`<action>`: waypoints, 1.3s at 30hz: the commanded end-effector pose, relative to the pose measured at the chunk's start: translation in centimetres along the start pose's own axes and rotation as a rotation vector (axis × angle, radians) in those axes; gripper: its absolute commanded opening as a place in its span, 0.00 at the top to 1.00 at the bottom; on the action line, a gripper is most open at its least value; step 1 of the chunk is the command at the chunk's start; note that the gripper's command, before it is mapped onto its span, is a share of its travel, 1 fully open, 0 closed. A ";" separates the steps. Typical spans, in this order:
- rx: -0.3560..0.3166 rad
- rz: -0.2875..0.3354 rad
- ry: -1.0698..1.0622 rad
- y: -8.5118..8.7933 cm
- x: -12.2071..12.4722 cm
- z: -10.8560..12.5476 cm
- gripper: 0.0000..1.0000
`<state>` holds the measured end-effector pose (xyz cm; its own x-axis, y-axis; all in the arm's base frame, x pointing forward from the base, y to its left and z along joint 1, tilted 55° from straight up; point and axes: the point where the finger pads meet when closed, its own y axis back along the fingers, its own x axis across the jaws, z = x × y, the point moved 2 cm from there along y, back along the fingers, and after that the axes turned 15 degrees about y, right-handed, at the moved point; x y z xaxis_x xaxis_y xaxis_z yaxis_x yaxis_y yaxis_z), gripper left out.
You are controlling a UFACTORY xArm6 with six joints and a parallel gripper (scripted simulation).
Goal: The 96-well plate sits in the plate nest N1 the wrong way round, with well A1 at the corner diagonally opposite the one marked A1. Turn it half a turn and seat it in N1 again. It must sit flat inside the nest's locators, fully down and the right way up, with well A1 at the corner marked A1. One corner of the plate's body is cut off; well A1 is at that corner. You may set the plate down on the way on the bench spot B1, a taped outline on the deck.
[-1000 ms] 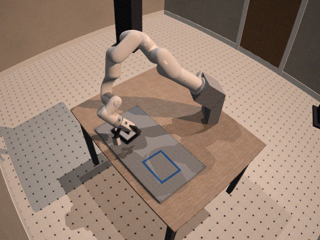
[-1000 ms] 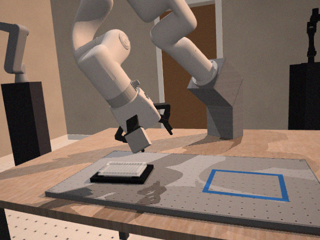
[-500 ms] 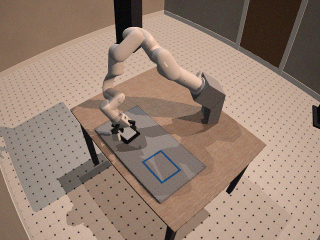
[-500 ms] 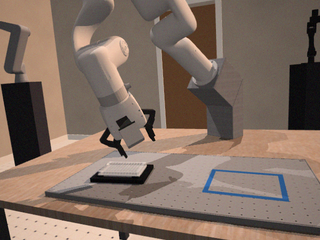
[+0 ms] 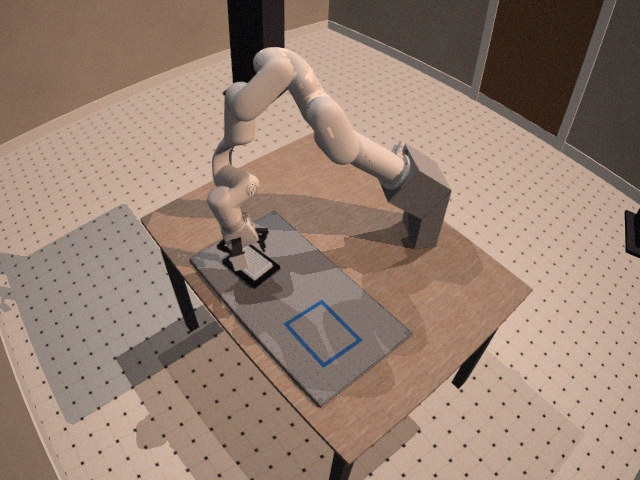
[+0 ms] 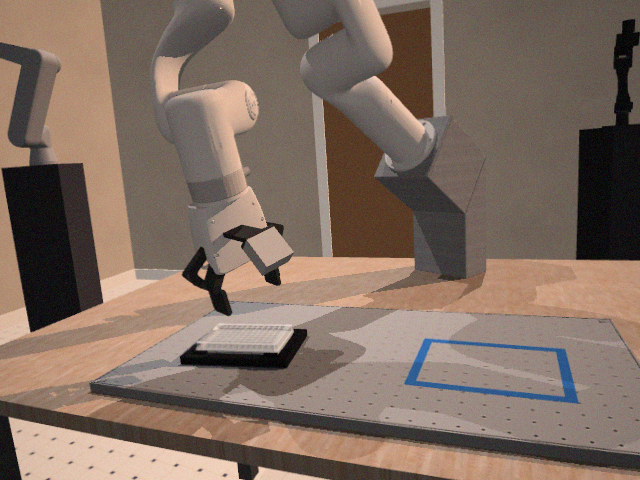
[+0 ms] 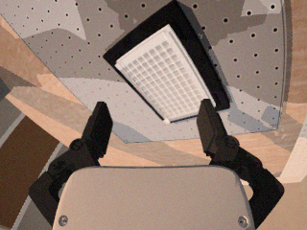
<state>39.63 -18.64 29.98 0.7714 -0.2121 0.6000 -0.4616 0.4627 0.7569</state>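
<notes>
The white 96-well plate (image 6: 245,338) lies flat in the black nest N1 (image 6: 242,355) at the left end of the grey deck; it also shows in the top view (image 5: 256,263) and the wrist view (image 7: 165,72). My gripper (image 6: 242,291) hangs tilted above the plate's far end, apart from it, fingers wide open and empty. In the wrist view the two black fingers stand either side of the plate's near short end, well above it. I cannot make out the cut corner or the A1 mark.
The blue taped outline B1 (image 6: 491,369) lies on the right part of the perforated deck (image 5: 299,302). The arm's grey base block (image 5: 421,198) stands at the back of the wooden table. Dark pedestals stand beyond the table.
</notes>
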 end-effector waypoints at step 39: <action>-0.072 0.258 0.603 0.1 -1.1 2.0 0.00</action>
<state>37.53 -19.95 29.96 0.7614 0.4220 0.4921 -0.6483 0.4904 0.5825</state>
